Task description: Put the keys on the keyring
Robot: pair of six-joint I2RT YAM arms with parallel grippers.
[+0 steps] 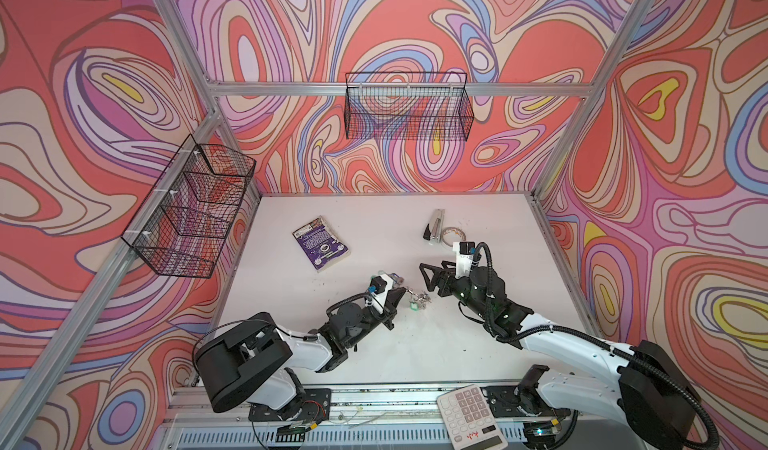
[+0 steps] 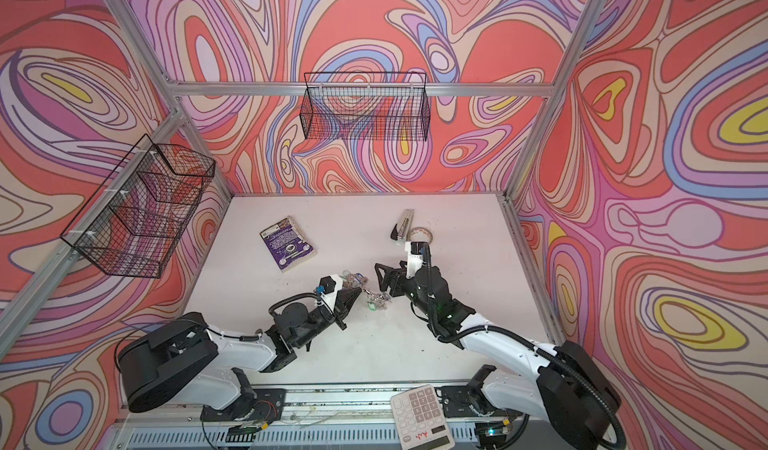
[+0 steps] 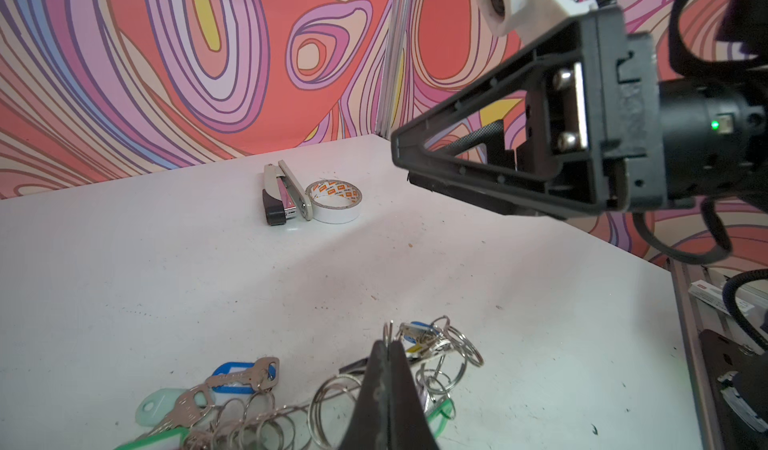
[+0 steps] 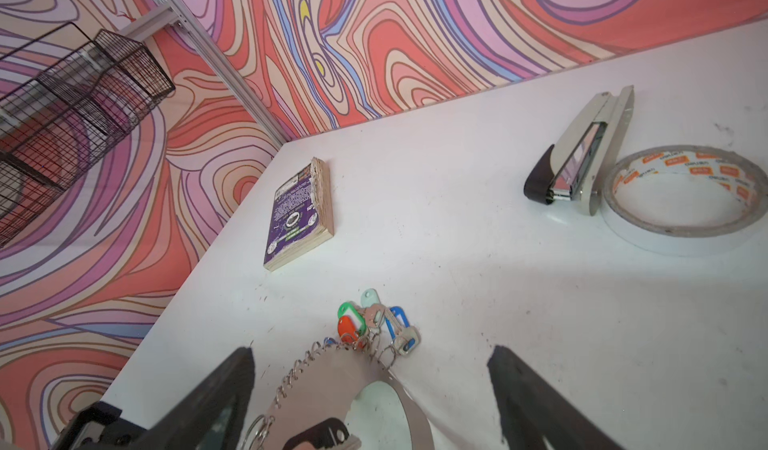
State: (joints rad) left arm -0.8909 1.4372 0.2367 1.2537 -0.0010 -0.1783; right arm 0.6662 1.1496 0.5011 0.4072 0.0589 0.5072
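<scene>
Threading step judged in hand: left gripper (image 3: 388, 356) pinches the keyring (image 4: 316, 381) edge, right gripper (image 1: 430, 282) gapes empty at its 1 o'clock in a top view; next move needs a fine pinch on the black-tagged keys (image 4: 318, 435).

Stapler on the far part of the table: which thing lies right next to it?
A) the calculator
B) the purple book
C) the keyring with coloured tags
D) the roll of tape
D: the stapler lies right beside the roll of tape, seemingly touching its rim, while the purple book lies well apart from both.
</scene>
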